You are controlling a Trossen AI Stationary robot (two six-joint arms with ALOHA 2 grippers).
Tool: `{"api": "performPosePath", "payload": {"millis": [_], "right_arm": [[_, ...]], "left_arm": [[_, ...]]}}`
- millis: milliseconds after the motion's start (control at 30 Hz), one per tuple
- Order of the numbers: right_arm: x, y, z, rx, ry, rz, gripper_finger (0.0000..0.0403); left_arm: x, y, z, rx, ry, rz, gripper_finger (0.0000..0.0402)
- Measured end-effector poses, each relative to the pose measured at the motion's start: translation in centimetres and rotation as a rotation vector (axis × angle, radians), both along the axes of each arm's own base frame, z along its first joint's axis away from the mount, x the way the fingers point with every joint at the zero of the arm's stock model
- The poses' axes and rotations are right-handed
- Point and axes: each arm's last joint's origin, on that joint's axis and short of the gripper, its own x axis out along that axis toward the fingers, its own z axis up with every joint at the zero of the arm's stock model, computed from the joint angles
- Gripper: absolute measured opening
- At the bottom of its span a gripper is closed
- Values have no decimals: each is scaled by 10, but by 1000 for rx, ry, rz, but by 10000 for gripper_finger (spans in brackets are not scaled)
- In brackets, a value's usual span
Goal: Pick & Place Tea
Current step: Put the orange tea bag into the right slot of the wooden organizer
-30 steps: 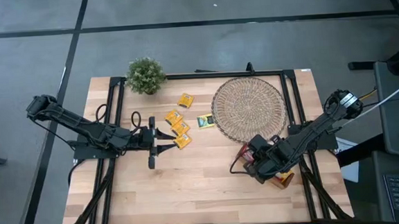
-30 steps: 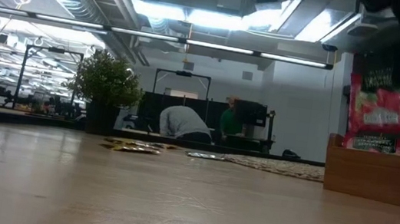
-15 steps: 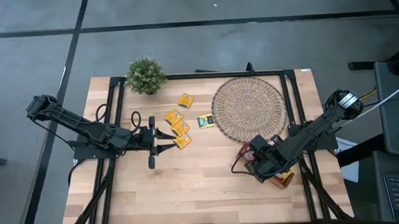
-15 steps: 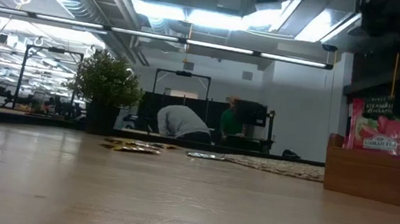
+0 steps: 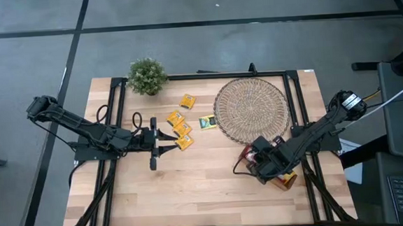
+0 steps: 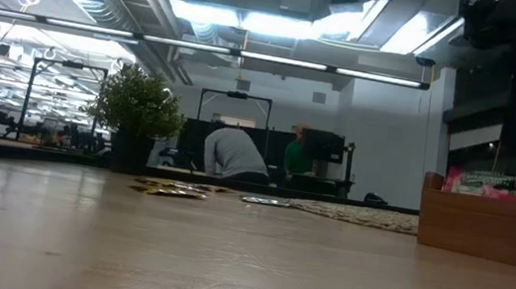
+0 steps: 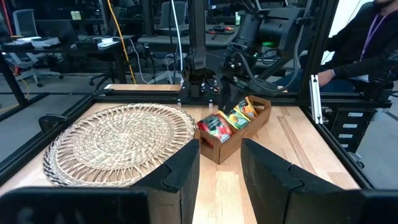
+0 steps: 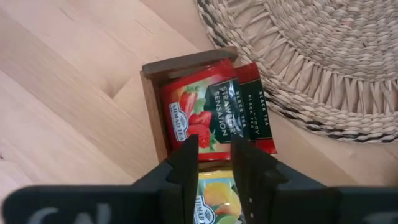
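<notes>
A red strawberry tea sachet (image 8: 199, 115) lies slanted in the end compartment of the wooden tray (image 8: 186, 60), in front of a second red sachet (image 8: 256, 118). My right gripper (image 8: 214, 146) points down over it with a narrow gap between its fingers. In the low view only the sachet's top (image 6: 488, 181) shows above the tray wall (image 6: 486, 230). Several yellow sachets (image 5: 182, 130) and a green one (image 5: 207, 122) lie flat on the table. My left gripper (image 5: 174, 142) is open and level beside them. My right gripper stands over the red sachet's lower edge (image 8: 211, 144), and the fingers hide that edge. I cannot tell whether they touch it. The sachet rests in the tray compartment.
The round woven mat (image 5: 250, 110) lies right of the middle, next to the tray (image 5: 284, 181). A potted plant (image 5: 147, 76) stands at the far left corner. More sachets (image 8: 214, 199) fill the tray's other compartments. A person (image 7: 367, 37) sits beyond the right edge.
My right gripper has moved down over the tray. The red sachet first hung high above the tray wall, then sank step by step. Now only its top edge shows over the wall.
</notes>
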Motion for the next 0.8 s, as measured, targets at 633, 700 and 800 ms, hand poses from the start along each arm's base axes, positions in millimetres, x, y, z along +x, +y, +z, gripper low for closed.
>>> {"api": "performPosePath", "payload": {"millis": [633, 700, 800], "right_arm": [[58, -13, 18, -127, -449, 158, 114], [66, -15, 21, -154, -490, 212, 114], [77, -18, 20, -206, -506, 286, 114]], "left_arm": [[19, 5, -32, 30, 183, 107, 114], [24, 9, -39, 36, 214, 134, 114], [32, 21, -48, 30, 255, 191, 114]]}}
